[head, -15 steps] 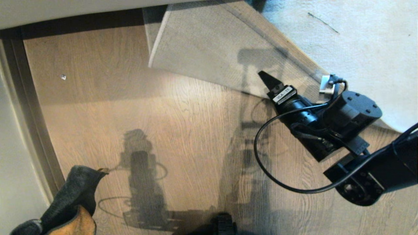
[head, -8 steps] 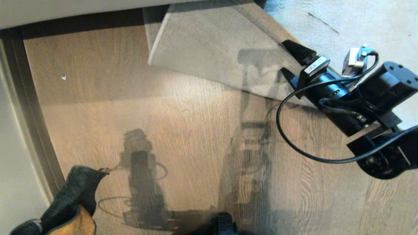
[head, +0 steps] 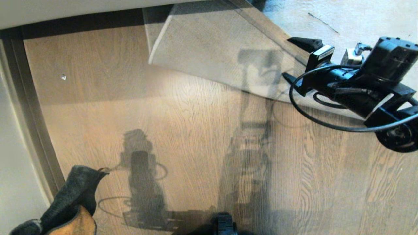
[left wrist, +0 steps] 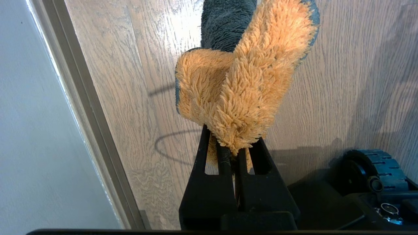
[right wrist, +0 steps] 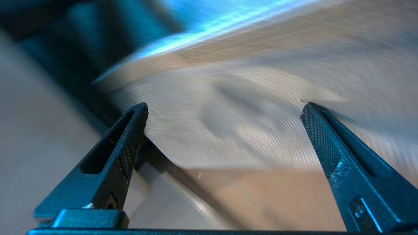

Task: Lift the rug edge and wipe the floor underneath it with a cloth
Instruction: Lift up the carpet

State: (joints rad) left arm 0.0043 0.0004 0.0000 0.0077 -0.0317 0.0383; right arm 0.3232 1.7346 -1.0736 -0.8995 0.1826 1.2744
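Right gripper (head: pixel 295 58) spread wide around the folded-back thin grey rug edge (head: pixel 228 85), maybe touching. Left gripper (left wrist: pixel 232 153) clamps the fluffy mustard-and-grey cloth (left wrist: pixel 241 81).

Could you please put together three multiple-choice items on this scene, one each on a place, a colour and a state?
1. Where is the right gripper?
A. over the folded-back rug edge
B. beside the cloth
C. at the wall

2. What colour is the cloth face towards the left wrist camera?
A. white
B. mustard-tan
C. red

3. How is the left gripper?
A. open, empty
B. shut on the cloth
C. shut on the rug

Answers:
1 A: its spread fingers straddle the fold.
2 B: tan pile fills that view, dark grey behind.
3 B: fingers pinch the cloth above the floor.
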